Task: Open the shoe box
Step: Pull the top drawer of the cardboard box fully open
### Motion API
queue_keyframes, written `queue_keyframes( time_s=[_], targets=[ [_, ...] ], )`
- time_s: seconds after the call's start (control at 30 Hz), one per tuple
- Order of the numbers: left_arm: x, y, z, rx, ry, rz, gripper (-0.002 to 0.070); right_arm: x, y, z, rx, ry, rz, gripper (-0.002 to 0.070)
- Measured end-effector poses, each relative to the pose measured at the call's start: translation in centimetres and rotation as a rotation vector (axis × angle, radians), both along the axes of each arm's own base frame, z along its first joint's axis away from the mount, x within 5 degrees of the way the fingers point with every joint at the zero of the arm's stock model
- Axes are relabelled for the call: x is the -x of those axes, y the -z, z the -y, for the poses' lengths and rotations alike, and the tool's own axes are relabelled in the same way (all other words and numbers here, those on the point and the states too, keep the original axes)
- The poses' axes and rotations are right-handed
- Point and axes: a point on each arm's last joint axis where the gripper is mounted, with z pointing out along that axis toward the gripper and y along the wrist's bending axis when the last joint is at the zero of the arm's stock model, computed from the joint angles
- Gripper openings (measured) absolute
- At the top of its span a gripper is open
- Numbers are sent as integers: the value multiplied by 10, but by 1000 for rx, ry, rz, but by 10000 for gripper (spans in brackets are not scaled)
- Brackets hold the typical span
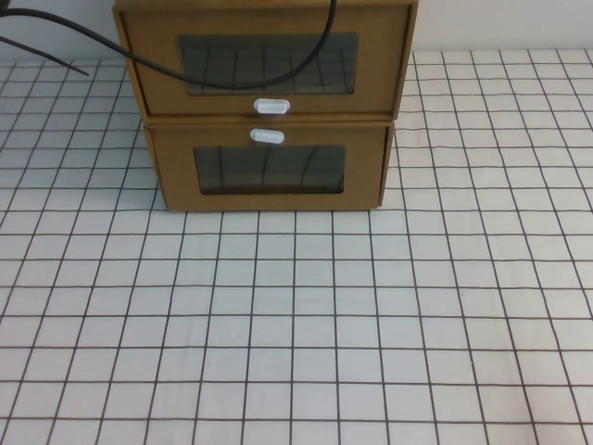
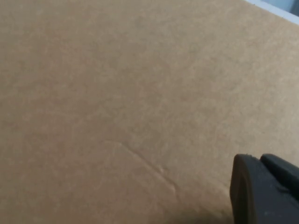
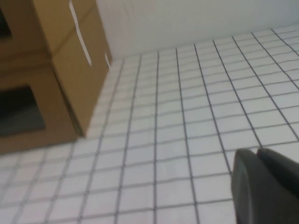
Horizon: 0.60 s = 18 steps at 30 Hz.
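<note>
Top centre of the high view, there's the target: two cardboard boxes stacked, top box sitting on lower box, backed up against the far edge of the frame. Each front has a dark window and a small white handle: the upper handle at the bottom edge of its front, the lower handle just beneath it at the top edge of its own. The two handles are nearly touching. Both fronts look shut, flush with their boxes.

A black cable sweeps in from the upper left of the frame and curls up across the top box's window. The gridded table fills the whole lower half.

The left gripper shows only in its own wrist view. It's right up close over a plain cardboard face that fills almost the whole view, with a faint crease running across it. Which box face that is, I cannot tell. Clenched or released? Cannot tell either.

The right gripper is clenched with nothing in it, hanging above the grid cloth. From its camera, the stack's corner and side wall stand well apart from it, a strip of white tape running down the side of the upper box.
</note>
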Motion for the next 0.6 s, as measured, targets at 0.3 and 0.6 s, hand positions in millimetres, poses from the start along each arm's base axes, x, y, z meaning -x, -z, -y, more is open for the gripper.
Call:
queue_keyframes(
  time_s=[0.3, 0.6],
  targets=[
    [-7, 9, 2, 4, -6, -18, -2, -1, -13, 3, -374, 49, 108, -13],
    [-6, 10, 2, 8, -5, -37, -2, 5, -67, -19, -369, -171, -60, -13]
  ],
)
